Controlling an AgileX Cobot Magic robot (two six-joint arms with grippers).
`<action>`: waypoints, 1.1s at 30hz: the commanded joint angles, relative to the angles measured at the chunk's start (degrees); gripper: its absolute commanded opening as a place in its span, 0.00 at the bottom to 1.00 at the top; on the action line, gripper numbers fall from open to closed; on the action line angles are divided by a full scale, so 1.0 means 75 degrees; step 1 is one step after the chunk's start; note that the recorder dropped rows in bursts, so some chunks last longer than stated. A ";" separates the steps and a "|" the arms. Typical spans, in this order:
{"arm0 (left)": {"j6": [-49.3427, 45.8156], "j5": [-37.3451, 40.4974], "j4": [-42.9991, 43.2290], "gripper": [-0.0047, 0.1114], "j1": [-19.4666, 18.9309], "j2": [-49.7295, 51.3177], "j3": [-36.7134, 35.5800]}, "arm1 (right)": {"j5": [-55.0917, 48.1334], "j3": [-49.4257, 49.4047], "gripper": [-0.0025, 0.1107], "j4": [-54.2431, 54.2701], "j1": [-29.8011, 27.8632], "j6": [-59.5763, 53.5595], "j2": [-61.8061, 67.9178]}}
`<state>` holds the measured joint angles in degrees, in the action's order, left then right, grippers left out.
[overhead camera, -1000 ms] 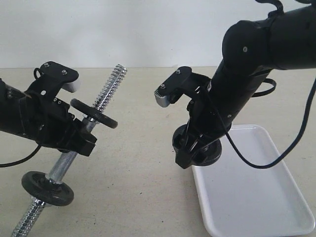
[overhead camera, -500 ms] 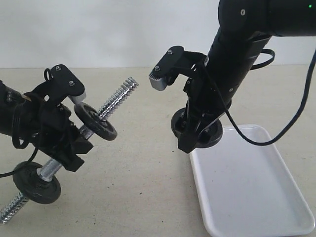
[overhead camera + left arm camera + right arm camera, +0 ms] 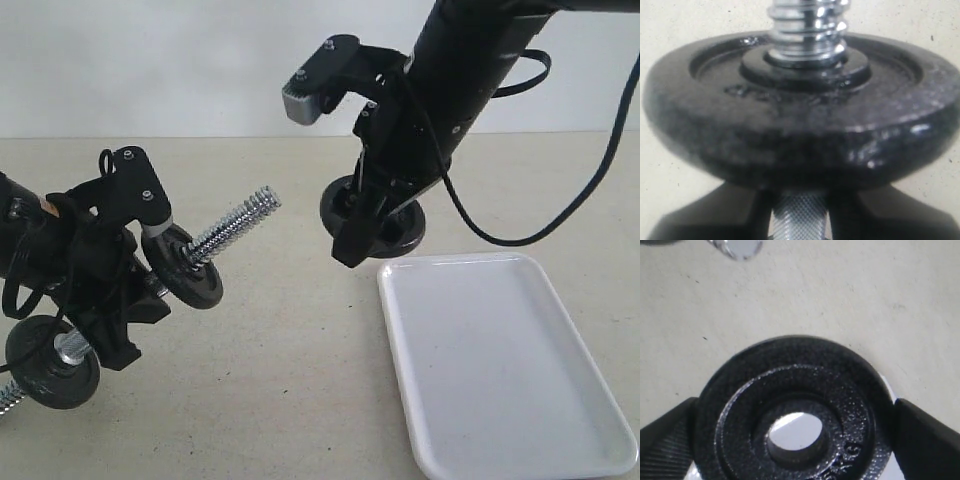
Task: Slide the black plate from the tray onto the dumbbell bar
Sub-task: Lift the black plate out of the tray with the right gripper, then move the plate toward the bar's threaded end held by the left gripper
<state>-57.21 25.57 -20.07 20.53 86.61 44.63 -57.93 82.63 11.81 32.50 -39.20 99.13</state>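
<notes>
My right gripper (image 3: 372, 225) is shut on the black plate (image 3: 385, 222) and holds it in the air, just beyond the far left corner of the white tray (image 3: 500, 370). In the right wrist view the black plate (image 3: 795, 410) sits between both fingers (image 3: 665, 440), its centre hole open. My left gripper (image 3: 105, 300) is shut on the dumbbell bar (image 3: 235, 223), gripping the knurled middle (image 3: 799, 220). One black disc (image 3: 186, 267) sits on the bar just above the jaws, another disc (image 3: 50, 360) below. The threaded free end points toward the held plate. No star nut shows.
The tray holds nothing. The beige table (image 3: 280, 400) stretches between the two arms, with a pale wall behind. The right arm's cable (image 3: 520, 235) hangs over the tray's far edge.
The right arm has lifted the plate up and to the left, off the tray. The left arm has swung the bar lower and flatter, its free end now pointing toward the plate.
</notes>
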 commanded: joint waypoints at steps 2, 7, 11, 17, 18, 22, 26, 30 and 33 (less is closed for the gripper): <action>-0.0231 -0.0689 -0.0154 0.08 0.0027 -0.0302 0.0259 | -0.0456 0.0392 0.02 0.2221 -0.0471 -0.1379 -0.0195; -0.0231 -0.0689 -0.0154 0.08 0.0027 -0.0302 0.0259 | -0.0973 0.0462 0.02 0.2903 -0.0953 -0.1858 -0.0195; -0.0387 -0.0691 -0.0154 0.08 0.0027 -0.0302 0.0259 | -0.1369 0.0462 0.02 0.3208 -0.1254 -0.2274 -0.0195; -0.0630 -0.0646 -0.0154 0.08 0.0027 -0.0302 0.0259 | -0.1604 0.0462 0.02 0.4739 -0.1375 -0.3917 -0.0195; -0.0644 -0.0646 -0.0154 0.08 0.0027 -0.0302 0.0259 | -0.1604 0.0462 0.02 0.4923 -0.1375 -0.4058 -0.0195; -0.0723 -0.0611 -0.0154 0.08 0.0027 -0.0302 0.0259 | -0.1604 0.0447 0.02 0.5080 -0.1362 -0.4108 -0.0195; -0.0723 -0.0611 -0.0154 0.08 0.0027 -0.0302 0.0259 | -0.1604 0.0447 0.02 0.5079 -0.1362 -0.4128 -0.0195; -0.0723 -0.0611 -0.0205 0.08 0.0027 -0.0302 0.0259 | -0.1604 0.0447 0.02 0.5079 -0.1362 -0.4128 -0.0195; -0.0723 -0.0611 -0.0205 0.08 0.0027 -0.0302 0.0259 | -0.1604 0.0447 0.02 0.5079 -0.1362 -0.4128 -0.0195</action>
<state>-61.82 26.45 -19.96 20.53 86.61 44.63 -69.82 85.20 46.72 22.52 -69.83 98.95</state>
